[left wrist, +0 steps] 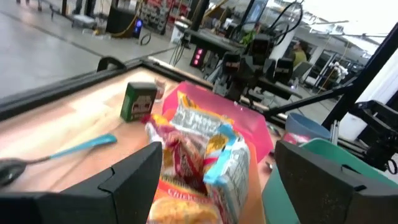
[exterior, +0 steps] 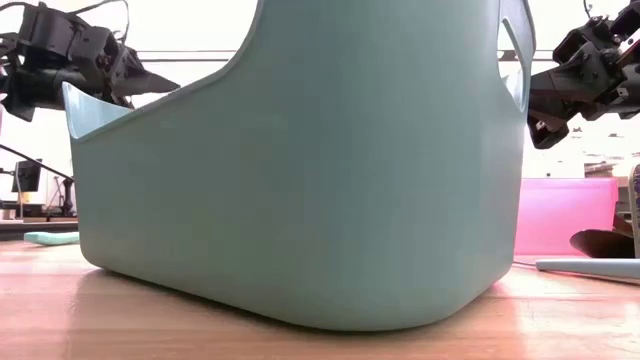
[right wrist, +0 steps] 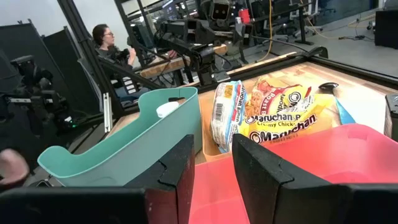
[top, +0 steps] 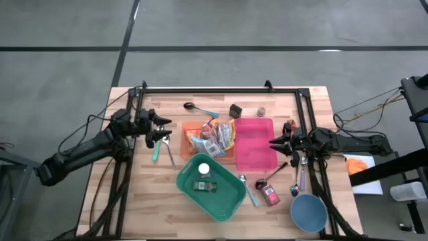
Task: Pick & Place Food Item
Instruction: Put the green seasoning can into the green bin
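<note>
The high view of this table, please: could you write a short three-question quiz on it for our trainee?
1. True or false: the pink bin holds the noodle packets.
2. Which tool stands wider open: left or right?
3. What lies in the green tub: A) a spoon, B) a small bottle and a white round object, C) nothing?

Key: 1. False; they sit in the orange bin. 2. Left. 3. B.

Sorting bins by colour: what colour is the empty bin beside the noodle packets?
Pink bin; clearest in the high view.
</note>
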Tool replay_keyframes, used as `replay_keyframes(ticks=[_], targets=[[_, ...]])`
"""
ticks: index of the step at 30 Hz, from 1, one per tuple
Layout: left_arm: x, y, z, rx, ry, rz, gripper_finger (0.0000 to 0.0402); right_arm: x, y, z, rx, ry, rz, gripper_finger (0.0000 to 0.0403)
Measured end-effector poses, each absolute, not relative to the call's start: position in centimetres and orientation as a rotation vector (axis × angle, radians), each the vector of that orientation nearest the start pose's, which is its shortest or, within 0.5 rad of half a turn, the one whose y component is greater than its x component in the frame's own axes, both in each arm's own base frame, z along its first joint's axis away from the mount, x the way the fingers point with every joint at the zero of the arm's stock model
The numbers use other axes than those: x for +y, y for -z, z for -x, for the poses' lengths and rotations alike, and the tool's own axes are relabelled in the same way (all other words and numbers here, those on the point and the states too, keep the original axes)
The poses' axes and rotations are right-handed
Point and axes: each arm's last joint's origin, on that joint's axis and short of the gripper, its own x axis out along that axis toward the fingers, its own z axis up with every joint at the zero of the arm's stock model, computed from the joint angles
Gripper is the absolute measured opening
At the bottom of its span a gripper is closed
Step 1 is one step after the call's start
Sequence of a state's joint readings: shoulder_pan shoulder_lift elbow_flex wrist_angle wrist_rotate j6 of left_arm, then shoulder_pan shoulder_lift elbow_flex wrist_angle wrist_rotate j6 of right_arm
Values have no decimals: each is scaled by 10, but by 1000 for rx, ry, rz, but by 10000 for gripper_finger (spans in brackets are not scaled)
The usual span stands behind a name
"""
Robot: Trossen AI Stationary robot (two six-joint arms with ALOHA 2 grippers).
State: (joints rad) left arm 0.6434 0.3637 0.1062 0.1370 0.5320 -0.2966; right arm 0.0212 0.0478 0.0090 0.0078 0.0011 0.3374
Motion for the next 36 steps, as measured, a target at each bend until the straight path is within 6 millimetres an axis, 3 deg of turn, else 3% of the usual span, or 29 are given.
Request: replay_keyframes(ticks=[13, 19, 26, 29, 33, 36], targets=[[57, -168, -101, 213, -145, 448, 315, 2, -167, -100, -4, -22, -348, 107], [57, -167, -100, 224, -146, 455, 315, 2, -177, -99, -104, -47, -462, 107], [57, -166, -100, 227, -147, 457, 315, -4, -185, -99, -205, 146, -428, 107], [57, -166, -100, 227, -147, 458, 315, -5, -195, -99, -171, 194, -370, 107], [57, -166, -100, 227, -147, 458, 315, -7, -214, -100, 6, 300, -262, 107], [57, -166, -100, 229, -147, 459, 315, -9, -240, -108, 57, 385, -239, 107]])
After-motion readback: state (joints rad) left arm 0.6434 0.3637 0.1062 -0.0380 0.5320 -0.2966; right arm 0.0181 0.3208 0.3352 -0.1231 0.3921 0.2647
